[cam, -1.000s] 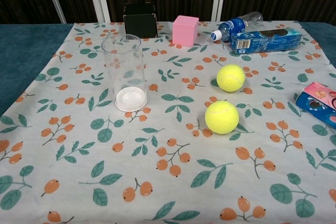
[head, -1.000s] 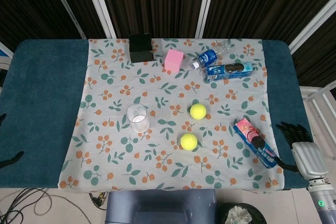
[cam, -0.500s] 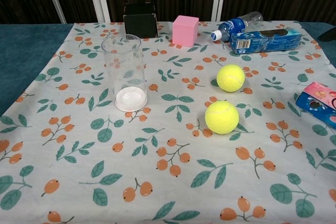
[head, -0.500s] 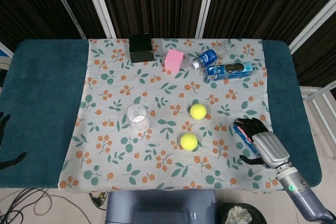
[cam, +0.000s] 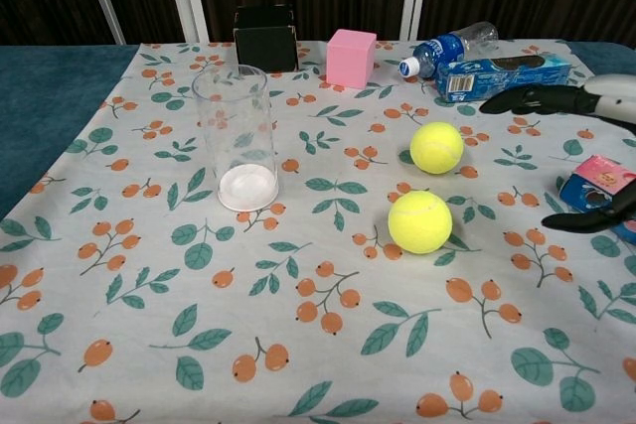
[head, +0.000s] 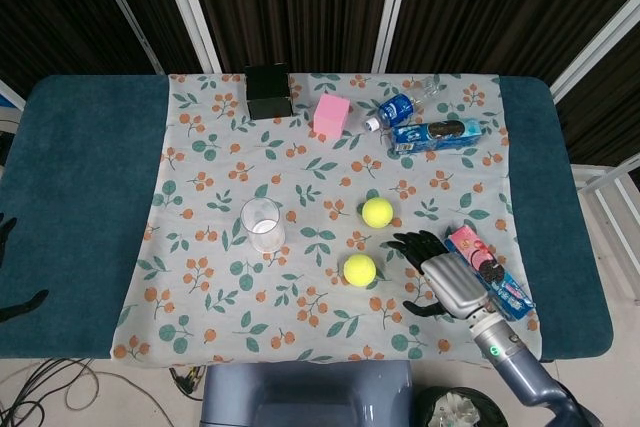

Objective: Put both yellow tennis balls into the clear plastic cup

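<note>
A teal table (head: 80, 167) against dark slatted panels is covered in the middle by a pale cloth printed with leaves and orange berries (head: 300, 307). The clear plastic cup (head: 262, 225) is seen standing upright on this cloth, with nothing yellow inside it. Both yellow tennis balls lie on the cloth to the right of the cup: the farther yellow ball (head: 377, 212) and the nearer yellow ball (head: 359, 269), apart from each other.

The right hand (head: 440, 272) is held just right of the nearer ball, its dark fingers (cam: 522, 100) spread and pointing toward the balls, with nothing gripped; no contact with either ball is seen. A pink and blue snack packet (head: 490, 274) lies just beside this hand, farther from the cup. Only dark fingertips of the left hand (head: 12, 267) are seen at the frame edge, well left of the cup; its state cannot be told.

Beyond the cup, a black box (head: 268, 91), a pink cube (head: 331, 114), a lying blue-labelled water bottle (head: 400, 107) and a blue biscuit box (head: 436, 135) are placed.
</note>
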Controlling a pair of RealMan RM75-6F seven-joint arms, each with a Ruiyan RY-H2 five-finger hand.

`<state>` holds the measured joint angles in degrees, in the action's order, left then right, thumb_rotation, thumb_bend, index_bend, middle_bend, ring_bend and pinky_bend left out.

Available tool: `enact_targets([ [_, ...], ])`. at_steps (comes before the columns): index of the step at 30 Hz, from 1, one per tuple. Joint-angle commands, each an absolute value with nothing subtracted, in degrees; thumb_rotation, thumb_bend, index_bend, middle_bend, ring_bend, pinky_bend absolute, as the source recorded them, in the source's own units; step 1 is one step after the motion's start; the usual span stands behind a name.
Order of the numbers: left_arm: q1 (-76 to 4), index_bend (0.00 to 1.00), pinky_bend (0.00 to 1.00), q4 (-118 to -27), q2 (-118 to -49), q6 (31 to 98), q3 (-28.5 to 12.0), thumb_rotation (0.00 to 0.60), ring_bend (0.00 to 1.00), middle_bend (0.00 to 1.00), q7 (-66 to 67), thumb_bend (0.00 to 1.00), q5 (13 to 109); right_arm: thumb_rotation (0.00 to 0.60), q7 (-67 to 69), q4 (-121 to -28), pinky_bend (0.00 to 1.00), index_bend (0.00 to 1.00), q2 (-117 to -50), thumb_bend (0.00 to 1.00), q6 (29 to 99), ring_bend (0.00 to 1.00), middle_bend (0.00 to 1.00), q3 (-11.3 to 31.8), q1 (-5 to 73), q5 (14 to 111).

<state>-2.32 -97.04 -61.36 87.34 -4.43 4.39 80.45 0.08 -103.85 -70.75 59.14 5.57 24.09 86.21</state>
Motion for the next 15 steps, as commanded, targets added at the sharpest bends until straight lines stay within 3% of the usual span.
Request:
enact_targets([
  [1,-2.38,0.05,0.03,-97.03,-61.37,87.13,-4.46,0.600,0.00,0.00,4.35,0.03,80.29,0.600,-1.67,-103.38,0.00,0.12,-72.89,0.30,58.18,0.07,0.09,6.02,25.30,85.07],
  [15,-2.35,0.05,0.03,-97.10,-61.01,86.87,-4.74,0.600,0.00,0.00,3.39,0.03,79.72,0.600,-9.70,-99.40,0.00,0.12,-83.74,0.30,56.82,0.12,0.09,6.84,28.03,78.49],
])
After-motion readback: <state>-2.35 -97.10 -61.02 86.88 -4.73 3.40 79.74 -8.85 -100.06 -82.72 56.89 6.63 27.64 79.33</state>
